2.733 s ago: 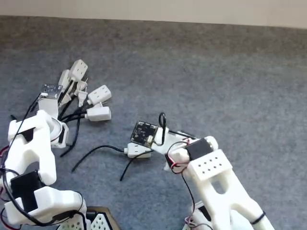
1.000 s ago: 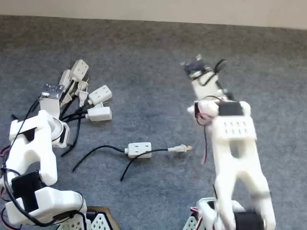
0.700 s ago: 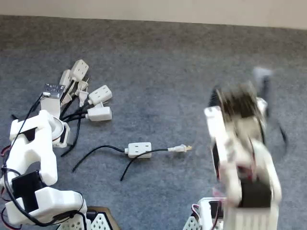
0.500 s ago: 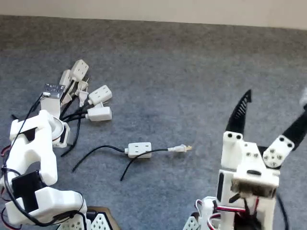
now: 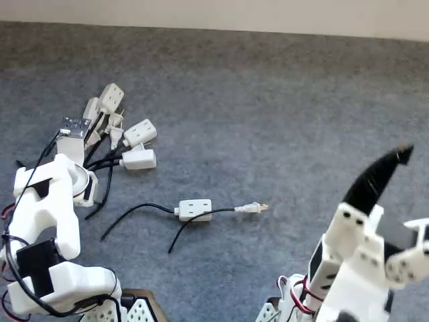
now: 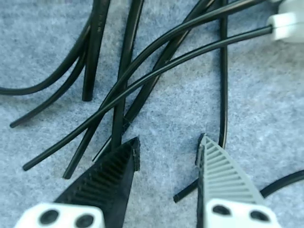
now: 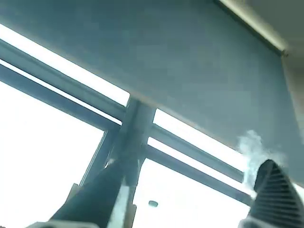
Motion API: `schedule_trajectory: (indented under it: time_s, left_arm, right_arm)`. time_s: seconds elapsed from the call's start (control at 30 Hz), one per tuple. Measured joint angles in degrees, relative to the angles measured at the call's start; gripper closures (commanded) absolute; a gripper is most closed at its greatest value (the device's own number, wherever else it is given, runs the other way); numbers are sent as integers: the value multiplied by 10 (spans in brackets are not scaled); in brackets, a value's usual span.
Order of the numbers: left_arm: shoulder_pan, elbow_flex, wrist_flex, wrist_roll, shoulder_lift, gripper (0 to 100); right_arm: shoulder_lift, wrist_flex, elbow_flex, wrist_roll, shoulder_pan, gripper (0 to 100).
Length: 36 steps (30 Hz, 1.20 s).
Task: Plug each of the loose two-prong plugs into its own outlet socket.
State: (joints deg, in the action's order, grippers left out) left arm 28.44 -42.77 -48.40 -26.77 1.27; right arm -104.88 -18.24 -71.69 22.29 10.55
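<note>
1. White plastic left arm (image 5: 43, 201) stands at the left edge of the grey carpet-like surface (image 5: 281, 100). The left gripper (image 6: 168, 142) hangs low over a tangle of thin black cords (image 6: 142, 80). Its black and grey ribbed fingers are spread apart with nothing between them.
2. Just right of that arm is a bunch of white plastic outlet sockets (image 5: 139, 132). A small white plug with bare prongs (image 5: 114, 136) lies among them, and the cords run toward the arm.
3. At the centre is a single white outlet socket block (image 5: 195, 209), slots up, with its black cord trailing left.
4. Just beside it on the right, a loose white two-prong plug (image 5: 251, 208) lies flat, unplugged, prongs pointing away from the block.
5. At lower right the white right arm (image 5: 348, 268) is raised. The right gripper (image 7: 190, 164) points up at a window, claw wide apart and empty. Its black finger (image 5: 373, 180) is well apart from the plug.
</note>
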Motion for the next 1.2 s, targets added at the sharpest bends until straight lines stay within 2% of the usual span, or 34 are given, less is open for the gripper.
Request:
schedule_trajectory:
  time_s: [0.37, 0.67, 1.2]
  left_arm:
    - [0, 0, 0, 0, 0, 782]
    - [0, 0, 0, 0, 0, 783]
    - [0, 0, 0, 0, 0, 783]
  right_arm:
    - [-1, -411, -12, 1, 0, 627]
    - [0, -777, -237, 2, 0, 627]
    - [-1, -804, -240, 3, 0, 627]
